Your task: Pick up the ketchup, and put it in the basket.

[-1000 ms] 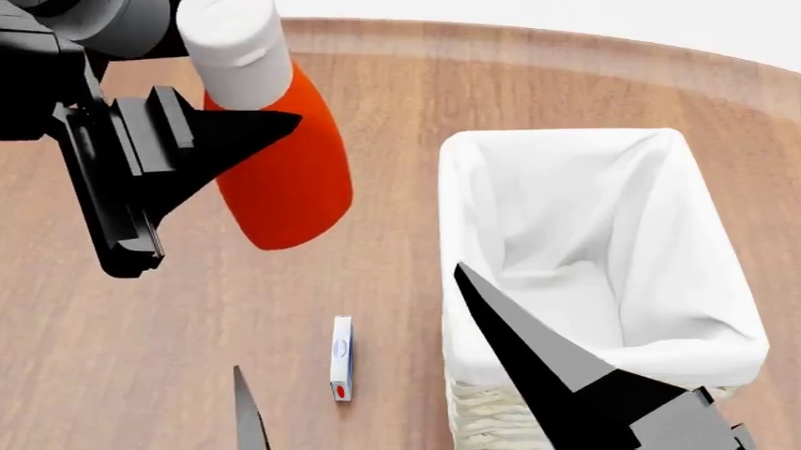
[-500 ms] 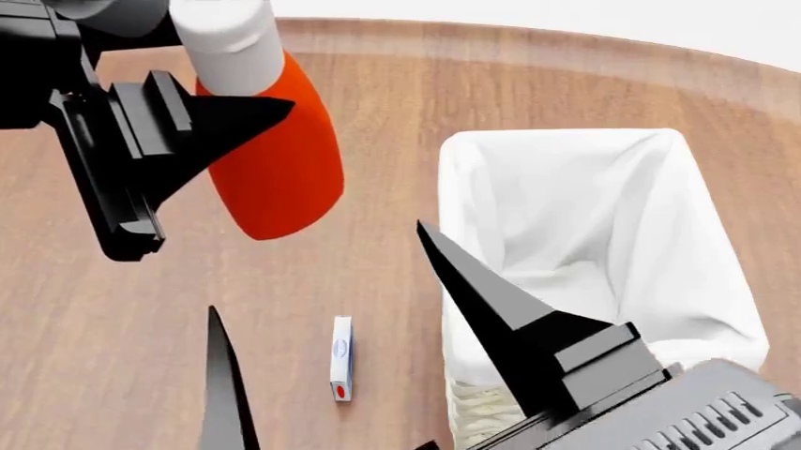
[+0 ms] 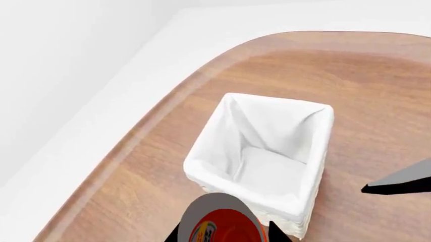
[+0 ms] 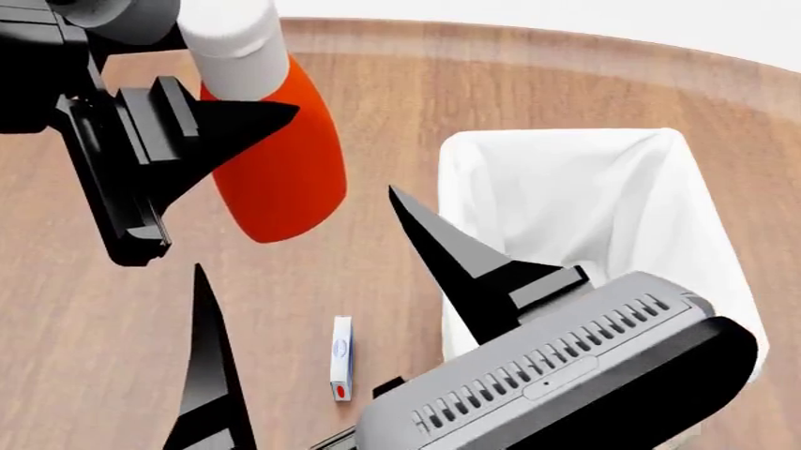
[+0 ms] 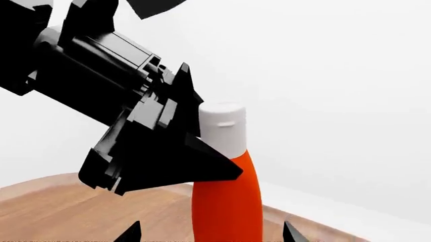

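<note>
My left gripper (image 4: 263,122) is shut on the ketchup (image 4: 281,178), an orange-red bottle with a white cap, and holds it high above the table, left of the basket (image 4: 453,187). In the left wrist view the bottle's base (image 3: 225,227) sits between the left gripper's (image 3: 225,236) black fingers, above the basket's near rim (image 3: 202,161). My right gripper (image 4: 295,230) is open and empty, raised to face the bottle from the side. In the right wrist view the ketchup (image 5: 225,196) stands ahead, between the right gripper's (image 5: 212,234) spread fingertips, with the left gripper (image 5: 135,146) clamped just below its cap.
A small white box (image 4: 340,356) with blue and red marks lies on the wooden table (image 4: 100,319), left of the basket. The table's curved far edge (image 4: 501,33) runs behind. A right gripper finger (image 3: 397,184) shows in the left wrist view.
My right gripper has risen up and to the left, filling the lower part of the head view. The left gripper and the ketchup have barely moved.
</note>
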`<state>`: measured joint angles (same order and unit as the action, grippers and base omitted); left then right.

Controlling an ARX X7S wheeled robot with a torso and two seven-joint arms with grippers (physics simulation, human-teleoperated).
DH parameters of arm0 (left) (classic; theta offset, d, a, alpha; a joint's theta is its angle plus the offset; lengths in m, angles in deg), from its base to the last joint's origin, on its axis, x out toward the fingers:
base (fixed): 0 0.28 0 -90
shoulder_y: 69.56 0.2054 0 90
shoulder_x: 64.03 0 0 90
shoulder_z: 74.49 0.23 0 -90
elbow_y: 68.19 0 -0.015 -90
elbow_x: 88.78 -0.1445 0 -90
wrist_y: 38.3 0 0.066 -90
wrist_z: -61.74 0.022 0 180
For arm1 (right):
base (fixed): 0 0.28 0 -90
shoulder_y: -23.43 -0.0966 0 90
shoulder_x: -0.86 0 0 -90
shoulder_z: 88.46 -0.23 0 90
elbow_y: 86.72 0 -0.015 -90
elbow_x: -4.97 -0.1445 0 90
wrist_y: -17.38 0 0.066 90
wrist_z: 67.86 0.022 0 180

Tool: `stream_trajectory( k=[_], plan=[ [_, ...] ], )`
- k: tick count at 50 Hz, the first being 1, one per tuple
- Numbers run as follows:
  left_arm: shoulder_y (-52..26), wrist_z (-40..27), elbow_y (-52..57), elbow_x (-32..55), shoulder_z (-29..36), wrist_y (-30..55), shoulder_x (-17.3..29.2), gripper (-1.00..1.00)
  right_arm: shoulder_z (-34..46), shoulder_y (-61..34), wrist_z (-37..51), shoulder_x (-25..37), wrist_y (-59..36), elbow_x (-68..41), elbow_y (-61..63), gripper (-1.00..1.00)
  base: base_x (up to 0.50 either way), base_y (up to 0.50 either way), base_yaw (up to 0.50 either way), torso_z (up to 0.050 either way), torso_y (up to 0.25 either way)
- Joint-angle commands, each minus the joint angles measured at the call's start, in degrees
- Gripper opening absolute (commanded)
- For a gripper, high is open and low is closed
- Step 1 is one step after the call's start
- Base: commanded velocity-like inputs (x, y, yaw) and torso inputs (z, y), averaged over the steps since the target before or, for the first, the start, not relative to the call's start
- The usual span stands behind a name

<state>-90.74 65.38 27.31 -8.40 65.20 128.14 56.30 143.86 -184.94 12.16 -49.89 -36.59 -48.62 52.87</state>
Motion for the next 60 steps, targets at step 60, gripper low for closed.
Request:
stream_trajectory(
  k=[60],
  plan=[
    [1.01,-2.19,0.55,1.38,1.21,-1.53,0.76,-1.00,-4.58,7.13,-13.05,-3.86,1.98,-12.12,-14.64,1.00,0.00,0.00,0.00,0.000,0.001]
  ],
)
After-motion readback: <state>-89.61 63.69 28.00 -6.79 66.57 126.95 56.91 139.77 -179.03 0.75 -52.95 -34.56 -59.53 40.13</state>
